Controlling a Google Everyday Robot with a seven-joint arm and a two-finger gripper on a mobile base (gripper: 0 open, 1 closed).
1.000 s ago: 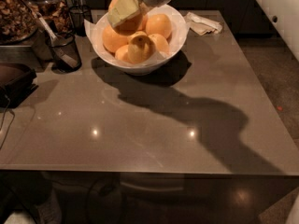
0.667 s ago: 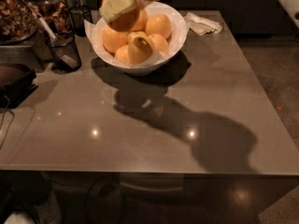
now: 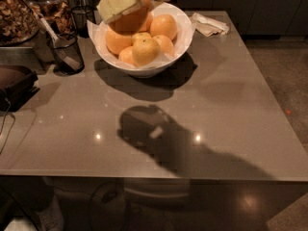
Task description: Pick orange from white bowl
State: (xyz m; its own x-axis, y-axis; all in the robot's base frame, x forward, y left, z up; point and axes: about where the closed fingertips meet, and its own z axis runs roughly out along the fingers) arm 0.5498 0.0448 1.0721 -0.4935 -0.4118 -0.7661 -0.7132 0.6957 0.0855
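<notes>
Nearest us, the glossy grey-brown table [image 3: 231, 105] carries a broad dark shadow [image 3: 159, 136] of the arm and a few points of reflected light. At its left edge lies a dark flat object [image 3: 17, 81] that we cannot identify.

Further back, left of centre, we see the wide, round white bowl [image 3: 144, 72], lined with crinkled white paper [image 3: 185, 25] that rises above its rim. Inside it lie a paler yellow round fruit [image 3: 144, 50] at the front and smaller round oranges [image 3: 164, 26] packed around it. Just left of the bowl, apart from it, stands a dark mesh cup [image 3: 65, 54] holding a pale-handled utensil [image 3: 52, 30] that leans leftward. Right of the bowl, near the table's far edge, lies a folded white napkin [image 3: 209, 24]. At the far left sits a container of brown dried pieces [image 3: 17, 13].

At the top of the view the gripper [image 3: 122, 5] hangs over the bowl's back-left rim, closed on the large, deep-coloured orange [image 3: 131, 20]. One pale yellow pad [image 3: 118, 1] lies across the fruit's upper front, and the other finger is hidden behind it. The orange sits above the other fruit; we cannot tell whether it touches them.
</notes>
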